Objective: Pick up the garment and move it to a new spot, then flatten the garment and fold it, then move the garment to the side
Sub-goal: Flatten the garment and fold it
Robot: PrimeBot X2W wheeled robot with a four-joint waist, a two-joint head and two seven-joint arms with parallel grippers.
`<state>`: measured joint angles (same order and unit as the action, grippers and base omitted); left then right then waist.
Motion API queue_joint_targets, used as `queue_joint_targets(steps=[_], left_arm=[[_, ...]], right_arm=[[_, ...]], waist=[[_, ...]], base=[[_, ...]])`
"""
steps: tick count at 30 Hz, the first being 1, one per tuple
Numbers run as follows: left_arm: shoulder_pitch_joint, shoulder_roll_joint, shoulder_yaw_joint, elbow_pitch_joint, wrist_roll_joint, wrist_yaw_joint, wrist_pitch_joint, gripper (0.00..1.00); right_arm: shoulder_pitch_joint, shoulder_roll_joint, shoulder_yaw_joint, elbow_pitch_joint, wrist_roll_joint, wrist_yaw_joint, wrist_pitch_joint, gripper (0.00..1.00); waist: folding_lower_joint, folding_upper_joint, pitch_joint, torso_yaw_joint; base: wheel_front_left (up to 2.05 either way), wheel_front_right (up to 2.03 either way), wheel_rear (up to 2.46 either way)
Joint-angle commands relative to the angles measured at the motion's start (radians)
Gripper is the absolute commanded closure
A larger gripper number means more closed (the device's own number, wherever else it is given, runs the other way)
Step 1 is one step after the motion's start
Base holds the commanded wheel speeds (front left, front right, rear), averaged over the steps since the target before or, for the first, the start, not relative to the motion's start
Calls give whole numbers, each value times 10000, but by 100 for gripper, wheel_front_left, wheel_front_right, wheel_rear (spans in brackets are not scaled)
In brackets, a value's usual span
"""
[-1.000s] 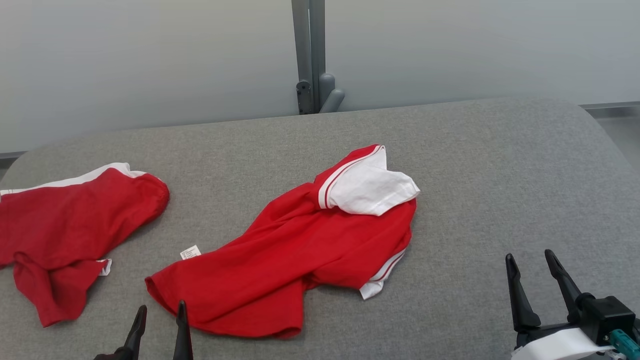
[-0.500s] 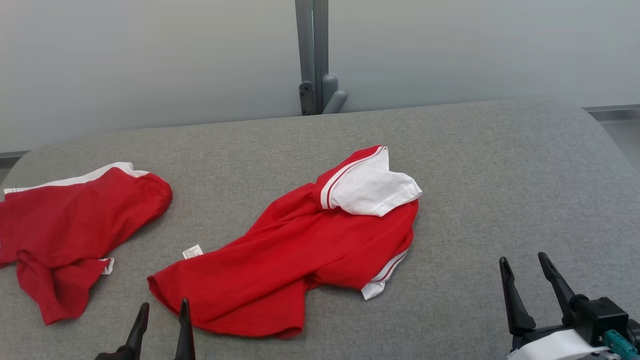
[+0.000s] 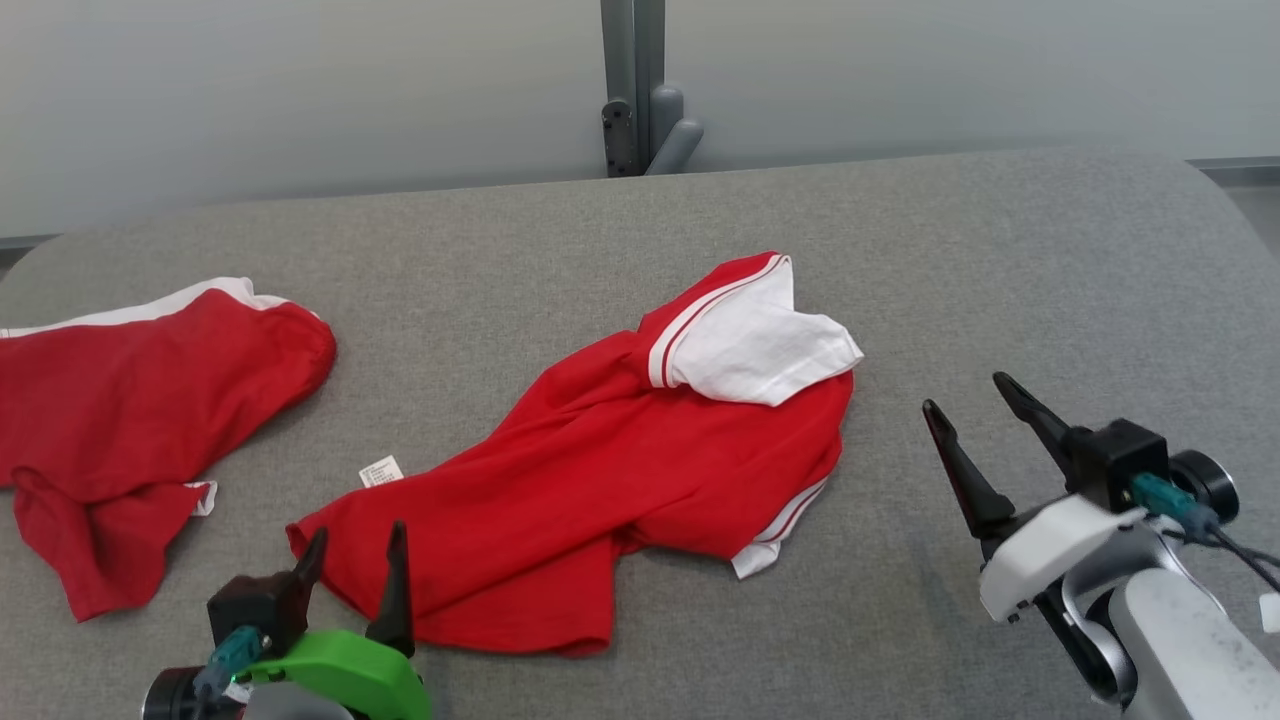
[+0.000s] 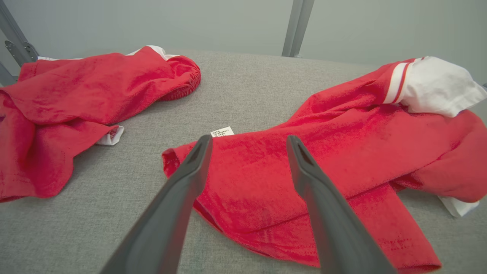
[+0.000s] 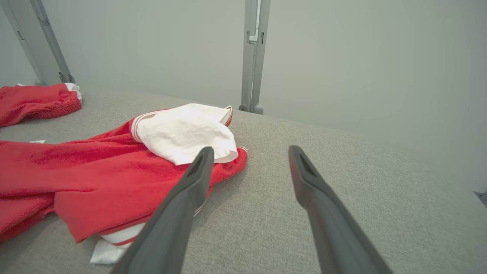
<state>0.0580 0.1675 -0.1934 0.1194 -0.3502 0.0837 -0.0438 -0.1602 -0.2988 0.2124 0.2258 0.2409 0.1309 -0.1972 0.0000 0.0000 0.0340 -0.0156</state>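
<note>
1. Worktop (image 3: 1000, 260): grey fabric surface with rounded far corners. A pale wall and a grey post (image 3: 635, 90) stand behind it.
2. Shirt (image 3: 620, 470): red, crumpled, lying near the middle of the worktop. A white sleeve (image 3: 750, 345) with a red-striped cuff is folded over its far right end. A small white label (image 3: 380, 470) shows beside its left edge.
3. Second red garment (image 3: 150, 390): white trim, bunched at the worktop's left edge, well apart from the shirt.
4. Left arm: low at the near left, with a green wrist housing (image 3: 340, 675). The left fingers (image 3: 396, 590) point away from the robot, spread, with nothing between them. The tips are at the shirt's near-left hem; contact cannot be told.
5. Right arm: pale forearm (image 3: 1170, 620) rising from the lower right, wrist angled up and to the left. The right fingers (image 3: 965, 475) are spread and empty, over bare worktop near the shirt's right edge, aimed toward the sleeve end.
</note>
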Motion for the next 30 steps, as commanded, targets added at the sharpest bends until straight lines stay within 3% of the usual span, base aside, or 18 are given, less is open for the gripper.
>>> queue_joint_targets(steps=[1,7,13,30], left_arm=[[-524,-28,-20,156,73,94,311,0],[-1763,-128,-51,978,-97,239,1230,0],[-2655,-109,-79,1634,-151,287,1724,0],[-3748,-503,29,2598,-1265,-289,2280,0]], right_arm=[[-600,-359,555,229,440,-3,559,0],[-2441,-1312,2007,802,1705,-3,2339,0],[-3780,-2116,3389,1231,2648,-5,3334,0],[-5508,-2899,5432,2323,4377,-5,3742,0]], waist=[[0,0,517,277],[0,0,1105,681],[0,0,1510,1102],[0,0,2245,1631]], base=[[0,0,0],[0,0,0],[0,0,0],[0,0,0]])
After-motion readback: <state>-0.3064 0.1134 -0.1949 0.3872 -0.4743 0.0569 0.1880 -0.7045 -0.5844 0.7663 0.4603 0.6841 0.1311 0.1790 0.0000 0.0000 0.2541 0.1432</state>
